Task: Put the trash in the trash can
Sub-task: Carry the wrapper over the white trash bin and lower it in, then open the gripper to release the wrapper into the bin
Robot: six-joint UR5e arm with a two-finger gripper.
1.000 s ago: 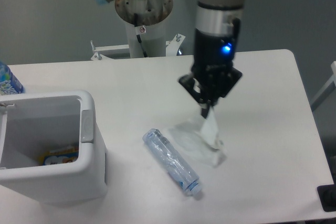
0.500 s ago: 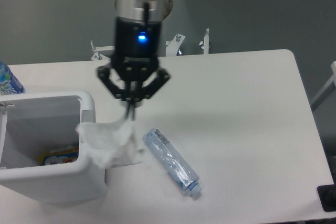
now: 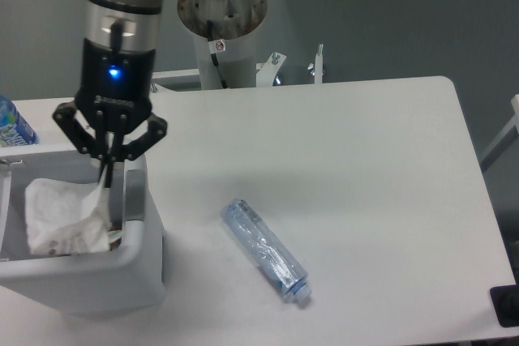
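White tabletop point(image 3: 349, 135): we see black two-finger gripper point(image 3: 108, 174) pinching crumpled white translucent wrapper point(image 3: 61, 218) over white rectangular plastic bin point(image 3: 134, 269); crushed clear bluish plastic bottle point(image 3: 266, 251) lies beside it, probably light, slippery, best grasped mid-body.

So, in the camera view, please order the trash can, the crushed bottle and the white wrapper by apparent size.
1. trash can, clearly largest.
2 and 3. crushed bottle and wrapper look similar in extent; the wrapper hangs from the gripper partly inside the can, so I cannot rank them.
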